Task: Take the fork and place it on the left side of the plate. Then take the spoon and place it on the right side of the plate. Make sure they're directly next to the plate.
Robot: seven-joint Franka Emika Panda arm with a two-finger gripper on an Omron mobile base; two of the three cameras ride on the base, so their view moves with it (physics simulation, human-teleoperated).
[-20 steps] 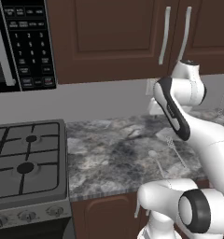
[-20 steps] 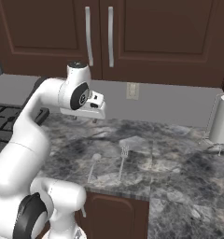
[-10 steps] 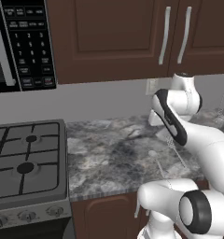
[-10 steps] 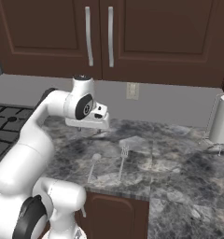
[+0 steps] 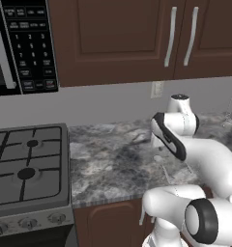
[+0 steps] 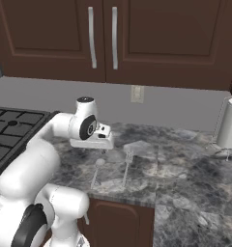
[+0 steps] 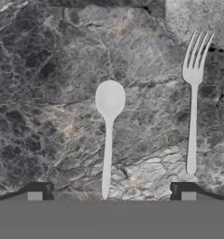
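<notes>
In the hand view the spoon (image 7: 108, 140) lies on the marble counter, bowl away from me and handle running back between my fingertips. The fork (image 7: 193, 107) lies parallel to it on the right, prongs pointing away. My gripper (image 7: 111, 193) hangs open about a hand's height above the counter, over the near end of the spoon's handle, holding nothing. From the right base view the gripper (image 6: 93, 146) sits left of and behind the spoon (image 6: 96, 172) and fork (image 6: 126, 169). A pale flat patch (image 6: 135, 144) lies just beyond the fork's prongs; I cannot tell whether it is the plate.
A gas stove (image 5: 26, 169) borders the counter on the left, with a microwave (image 5: 21, 43) above it. A white roll on a stand (image 6: 229, 125) is at the far right by the wall. Dark cabinets hang overhead. The counter's front edge is close below the utensils.
The arm has folded and lowered the hand from well above the counter to a height still well clear of the spoon and fork. The utensils have not moved; the gripper stays open.
</notes>
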